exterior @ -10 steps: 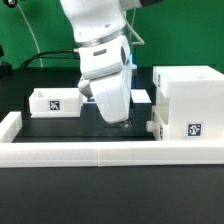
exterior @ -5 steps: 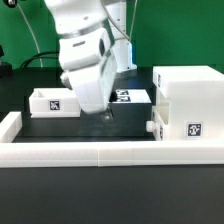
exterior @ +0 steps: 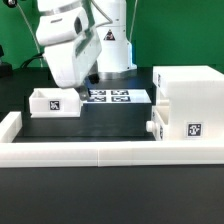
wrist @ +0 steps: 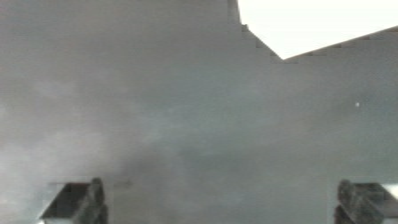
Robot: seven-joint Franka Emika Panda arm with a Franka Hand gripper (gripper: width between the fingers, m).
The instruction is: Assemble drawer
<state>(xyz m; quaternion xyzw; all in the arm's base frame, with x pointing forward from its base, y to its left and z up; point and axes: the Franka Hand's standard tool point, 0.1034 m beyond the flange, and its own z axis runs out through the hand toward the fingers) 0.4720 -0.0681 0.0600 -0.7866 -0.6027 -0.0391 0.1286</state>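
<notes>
The drawer housing (exterior: 186, 100) stands tall and boxy at the exterior view's right, on the black table (exterior: 105, 125), just behind the long low white wall (exterior: 90, 153) that runs across the front. A black-and-white square tag (exterior: 193, 129) shows on its near face. Low on the side facing the exterior view's left a small knob (exterior: 150, 128) sticks out; how much of a tray sits behind it I cannot tell.

The loose tray (exterior: 55, 102) lies well apart from the housing, at the exterior view's left, open-topped and upright, with a tag on its front wall. Between tray and housing, further back, the marker board (exterior: 113, 97) lies flat on the table, its tags facing up.

The white arm (exterior: 68, 45) hangs over the back left of the scene, its lower end just above the tray's rear edge and not gripping it as far as I can see. In the wrist view the gripper (wrist: 222, 205) has its two dark fingertips (wrist: 75, 200) far apart, with only grey, blurred surface between them. A white corner (wrist: 320, 25) cuts into that view; I cannot tell which part it belongs to.
</notes>
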